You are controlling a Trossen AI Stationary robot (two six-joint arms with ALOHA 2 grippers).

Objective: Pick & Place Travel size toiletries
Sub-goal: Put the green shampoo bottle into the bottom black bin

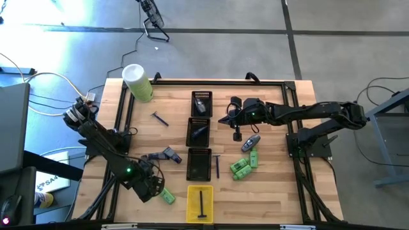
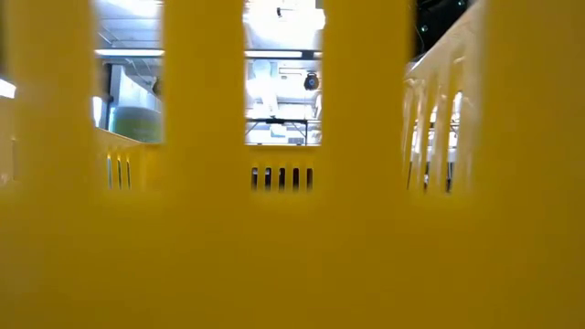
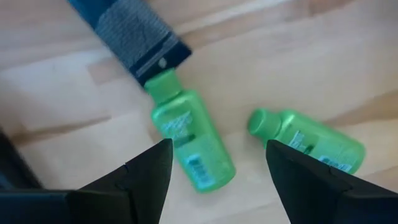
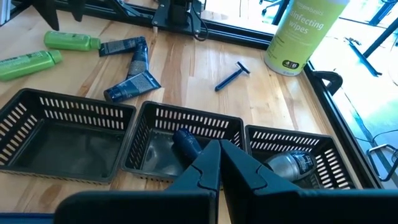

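Observation:
My left gripper (image 3: pixel 217 180) is open and hovers over two bright green bottles (image 3: pixel 189 140) (image 3: pixel 308 140) that lie on their sides on the wood. One bottle sits between the fingers, untouched. In the high view this gripper (image 1: pixel 155 187) is near the table's near-left corner, with one bottle (image 1: pixel 167 196) beside it. Dull purple-grey tubes (image 1: pixel 163 154) lie farther in. My right gripper (image 4: pixel 221 165) is shut with nothing between the fingers and hangs over the wood just right of the black trays in the high view (image 1: pixel 232 119). More green bottles (image 1: pixel 241 167) and a grey-blue oval piece (image 1: pixel 250 143) lie at centre right.
Three black trays (image 1: pixel 197 131) stand in a row down the table's middle, and two of them hold items (image 4: pixel 186 143) (image 4: pixel 292 163). A yellow tray (image 1: pixel 200 203) holds a dark stick and blocks the low view (image 2: pixel 292 228). A blue razor (image 1: pixel 160 118) and a wipes cylinder (image 1: pixel 137 82) are at far left.

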